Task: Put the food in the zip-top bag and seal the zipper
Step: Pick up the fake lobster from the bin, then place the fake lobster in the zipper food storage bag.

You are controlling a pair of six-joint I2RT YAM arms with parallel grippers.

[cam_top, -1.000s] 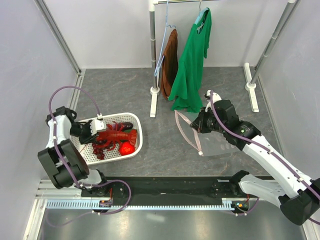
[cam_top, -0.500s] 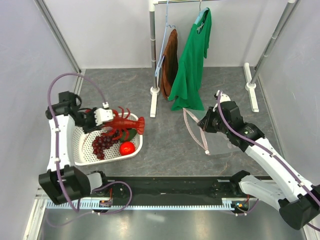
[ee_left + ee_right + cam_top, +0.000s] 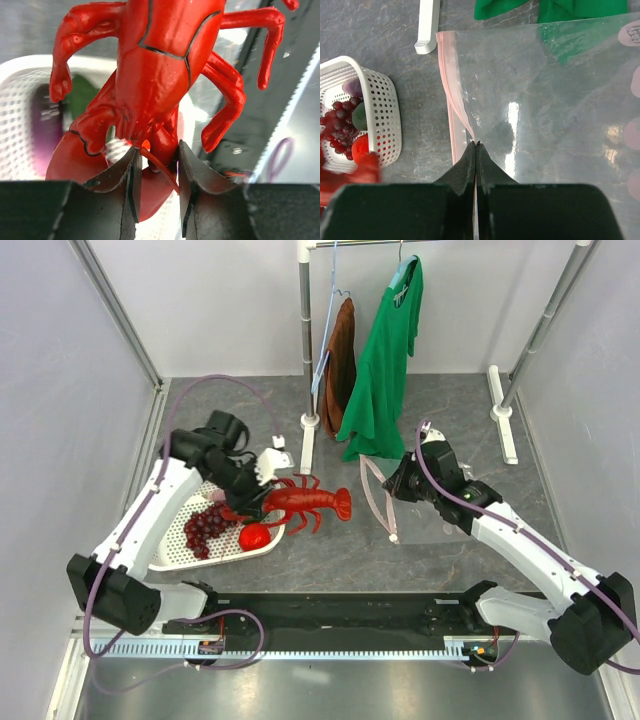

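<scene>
Top external: left hand (image 3: 260, 490) holds the toy lobster (image 3: 312, 504) mid-frame, bagging step.
Right hand (image 3: 476, 145) seemingly pinches the zip-top bag (image 3: 545, 100) zipper (image 3: 451, 100); next, insert lobster.

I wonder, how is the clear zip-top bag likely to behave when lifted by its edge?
Probably floppy: the zip-top bag wrinkles and its zipper strip curves beside the right claw pinching it. Likely light, since it is thin see-through film. Its glossy surface may slip from the grip.
</scene>
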